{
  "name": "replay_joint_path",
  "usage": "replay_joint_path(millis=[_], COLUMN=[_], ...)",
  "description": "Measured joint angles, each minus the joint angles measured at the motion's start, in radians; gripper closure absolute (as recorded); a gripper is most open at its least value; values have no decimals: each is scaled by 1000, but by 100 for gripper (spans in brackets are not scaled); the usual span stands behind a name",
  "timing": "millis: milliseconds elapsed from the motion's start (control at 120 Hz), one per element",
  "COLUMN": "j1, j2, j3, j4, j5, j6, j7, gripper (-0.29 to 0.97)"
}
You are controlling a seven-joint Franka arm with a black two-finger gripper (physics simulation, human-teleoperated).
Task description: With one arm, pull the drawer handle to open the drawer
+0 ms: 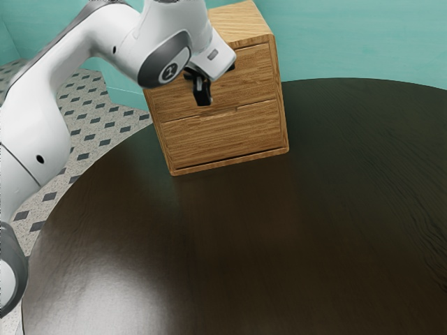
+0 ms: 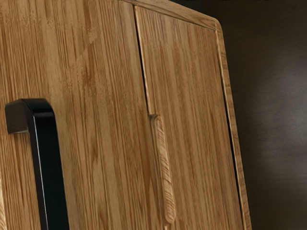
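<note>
Reaching for the handle is the step in hand, by my judgement: nothing is pulled out yet. The small wooden drawer chest [image 1: 230, 132] stands at the far side of the dark round worktop [image 1: 279, 244], and both its fronts sit flush with the frame, so both the upper drawer [image 1: 248, 80] and the lower drawer [image 1: 223, 139] read as closed.

The white arm [image 1: 42, 105] comes in from the exterior view's left. Its black tool [image 1: 202, 92] hangs right in front of the upper drawer's face, about midway down that panel. Whether the tool is released or clenched I cannot tell, and I cannot tell whether it touches the wood.

One handle plainly visible is a slim wooden strip handle [image 1: 241, 107] on the lower drawer, just below the seam between the two fronts. In the wrist view the same strip handle [image 2: 162, 172] lies just past that seam. It is well apart from the black bar handle, which sits on the upper drawer's panel. The handle on the upper drawer can be made out there; in the exterior view the hand may be covering it.

The next move probably calls for bringing the tool squarely onto a handle and getting it between the jaws from both sides. After that comes a straight pull out from the chest's face, along the drawer's travel. The strip is thin and lies close to the wood, so a shallow or skewed hold would likely slip off.
</note>
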Motion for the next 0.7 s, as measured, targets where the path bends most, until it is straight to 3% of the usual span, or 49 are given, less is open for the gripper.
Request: replay_joint_path(millis=[700], j1=[-2], j2=[3], j3=[15], j4=[-26], j5=[4], j6=[83], j7=[-11], gripper=[0])
